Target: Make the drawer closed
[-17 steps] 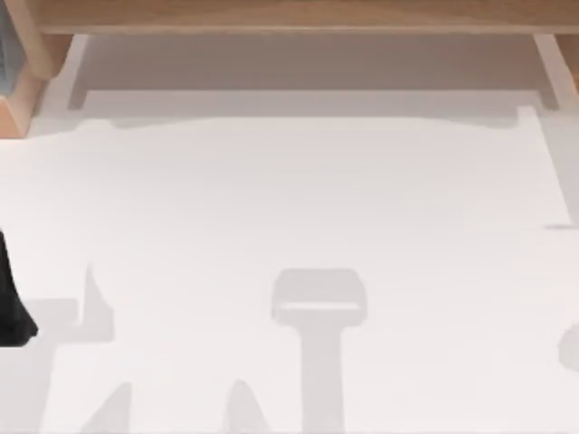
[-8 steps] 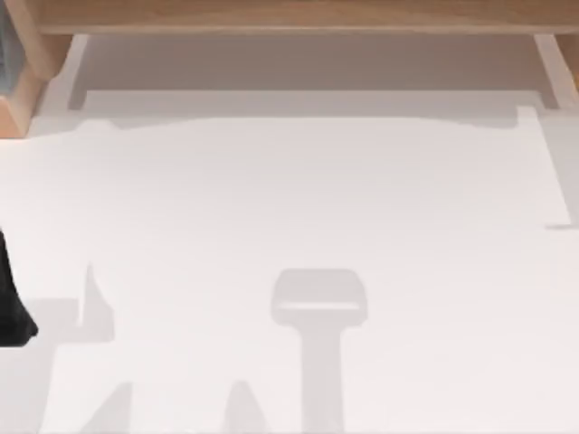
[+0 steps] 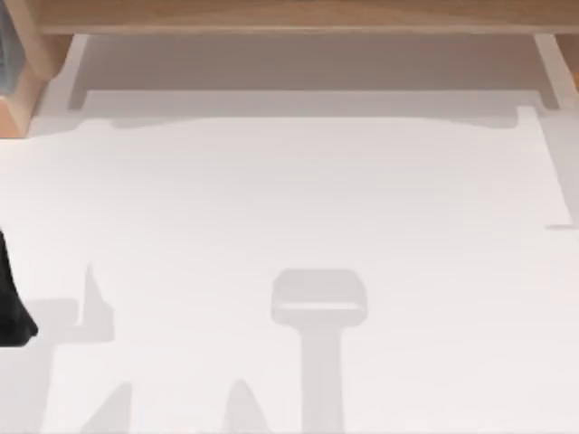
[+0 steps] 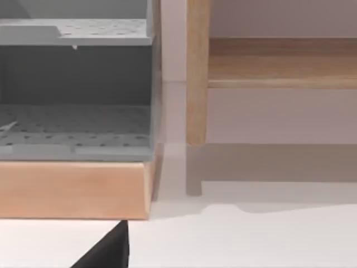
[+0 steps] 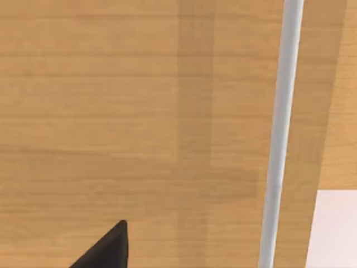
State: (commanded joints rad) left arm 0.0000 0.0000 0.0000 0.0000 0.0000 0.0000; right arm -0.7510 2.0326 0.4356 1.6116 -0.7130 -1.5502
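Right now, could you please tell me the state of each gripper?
Left gripper: a dark fingertip near the wooden cabinet; state cannot be told.
Right gripper: a dark fingertip before a wooden panel with a metal bar; cannot be told.

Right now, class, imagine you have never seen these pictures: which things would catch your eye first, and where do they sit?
First comes the pale wooden cabinet frame along the far edge of the white table in the top view. Next, the right wrist view faces a light wooden panel crossed by a slim silver bar handle. The left wrist view shows a grey perforated shelf unit on a wooden base.
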